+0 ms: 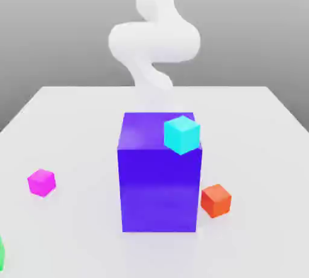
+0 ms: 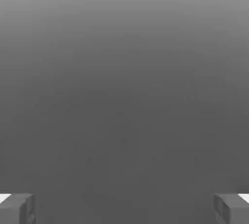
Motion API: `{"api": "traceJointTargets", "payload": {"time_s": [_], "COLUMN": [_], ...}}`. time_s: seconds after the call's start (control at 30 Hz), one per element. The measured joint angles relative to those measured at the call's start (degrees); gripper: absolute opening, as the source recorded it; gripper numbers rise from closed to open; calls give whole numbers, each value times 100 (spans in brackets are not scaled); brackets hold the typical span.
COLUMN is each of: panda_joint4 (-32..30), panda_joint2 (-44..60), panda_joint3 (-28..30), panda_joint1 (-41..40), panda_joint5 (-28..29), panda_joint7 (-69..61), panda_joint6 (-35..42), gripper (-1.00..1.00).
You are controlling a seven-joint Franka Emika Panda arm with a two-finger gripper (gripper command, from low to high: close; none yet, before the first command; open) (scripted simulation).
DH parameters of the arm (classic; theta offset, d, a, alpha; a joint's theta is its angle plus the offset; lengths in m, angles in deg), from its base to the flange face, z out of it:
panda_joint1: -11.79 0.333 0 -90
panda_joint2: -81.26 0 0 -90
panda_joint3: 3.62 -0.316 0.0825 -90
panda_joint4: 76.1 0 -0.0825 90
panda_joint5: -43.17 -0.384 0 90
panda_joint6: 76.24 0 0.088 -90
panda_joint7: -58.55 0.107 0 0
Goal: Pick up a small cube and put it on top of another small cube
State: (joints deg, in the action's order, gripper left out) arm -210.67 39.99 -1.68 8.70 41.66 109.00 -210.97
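The small pink cube (image 1: 41, 182) sits alone on the white tabletop (image 1: 72, 126), well apart from the big purple block (image 1: 159, 177) and toward the exterior view's left — free on all sides, so likely easy to reach from above. A cyan cube (image 1: 181, 134) rests on the block's top near its edge, and an orange cube (image 1: 216, 200) lies just beside the block's base. The pincer (image 2: 124, 208) stands wide and holds nothing — the pickup is not yet begun.

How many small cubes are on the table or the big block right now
3. Magenta cube on the table at the exterior view's left; orange cube beside the purple block; cyan cube atop it. Others may hide behind it.
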Motion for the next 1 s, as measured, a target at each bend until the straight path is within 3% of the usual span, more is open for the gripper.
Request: {"api": "traceJointTargets", "payload": {"time_s": [0.4,0.7,0.87,1.0], "panda_joint4": [-1476,-2496,-2410,-2292], "panda_joint2": [2643,4411,5157,5739], "panda_joint3": [880,1615,1221,538], "panda_joint1": [-1704,-2954,-3219,-3790], "panda_joint5": [-621,-340,-940,-1407], "panda_joint7": [2732,5112,4789,4442], "panda_joint6": [-1636,-2845,-3412,-3870], "gripper": [0,0,0,0]}}
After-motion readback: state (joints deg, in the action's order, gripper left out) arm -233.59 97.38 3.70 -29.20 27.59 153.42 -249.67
